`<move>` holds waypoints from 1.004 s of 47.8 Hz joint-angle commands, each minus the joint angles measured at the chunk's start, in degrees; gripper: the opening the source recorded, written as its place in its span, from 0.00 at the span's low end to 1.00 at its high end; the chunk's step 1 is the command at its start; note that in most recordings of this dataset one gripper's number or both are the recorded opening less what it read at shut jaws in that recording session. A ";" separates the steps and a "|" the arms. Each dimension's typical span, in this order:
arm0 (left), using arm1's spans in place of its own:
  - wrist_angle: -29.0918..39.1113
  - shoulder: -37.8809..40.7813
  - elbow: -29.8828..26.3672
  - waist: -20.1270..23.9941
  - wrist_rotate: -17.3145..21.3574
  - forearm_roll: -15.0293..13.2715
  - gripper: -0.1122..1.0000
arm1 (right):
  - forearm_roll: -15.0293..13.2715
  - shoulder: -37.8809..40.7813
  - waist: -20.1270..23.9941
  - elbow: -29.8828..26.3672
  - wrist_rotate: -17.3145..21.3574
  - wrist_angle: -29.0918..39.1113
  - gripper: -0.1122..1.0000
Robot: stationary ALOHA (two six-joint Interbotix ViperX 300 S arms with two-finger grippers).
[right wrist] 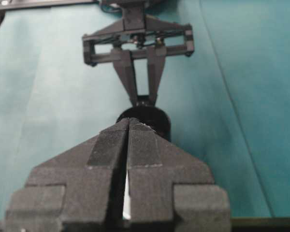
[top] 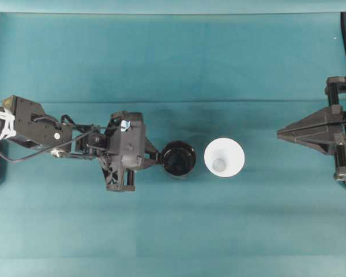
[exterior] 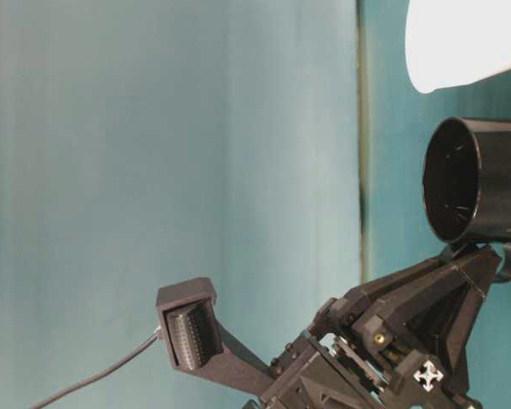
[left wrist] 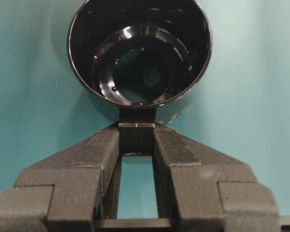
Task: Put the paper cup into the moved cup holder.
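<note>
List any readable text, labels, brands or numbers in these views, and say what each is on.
None can be read. The paper cup is plain white, the black cup holder is unmarked, and the teal table cover is blank. No lettering shows on the left end effector or the right end effector.

The bench (top: 173,231) is showing as plain teal cloth, unpatterned. The cup holder (top: 179,158) is gleaming glossy black, with pale highlights glinting inside it. The paper cup (top: 224,157) is showing plain white, greyish at its bottom. Both pincers, left (top: 153,156) and right (top: 281,133), are looking matte black.
</note>
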 commanded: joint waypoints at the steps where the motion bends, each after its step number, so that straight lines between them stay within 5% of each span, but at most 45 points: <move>1: -0.18 -0.26 -0.62 0.18 -0.70 0.18 0.40 | 0.09 0.26 0.00 -1.32 0.35 -0.26 0.07; 9: -0.18 -0.26 -0.44 0.26 -1.14 0.18 0.82 | 0.18 0.26 0.00 -1.41 0.35 -0.26 0.07; 12: -0.26 -0.26 -0.35 0.26 -1.14 0.18 0.90 | 0.09 0.26 0.00 -1.41 0.44 -0.18 0.07; 19: -0.18 -0.53 -0.35 0.18 -1.05 0.18 0.87 | 0.18 0.79 -0.09 -1.41 1.49 1.41 0.07; 32: 2.02 -6.50 2.64 0.00 -1.14 0.18 0.87 | 0.26 5.36 -0.53 -6.94 12.39 13.97 0.07; 48: 2.11 -14.68 8.44 -0.44 -1.32 0.18 0.87 | -0.62 13.54 -1.67 -13.45 12.39 23.12 0.09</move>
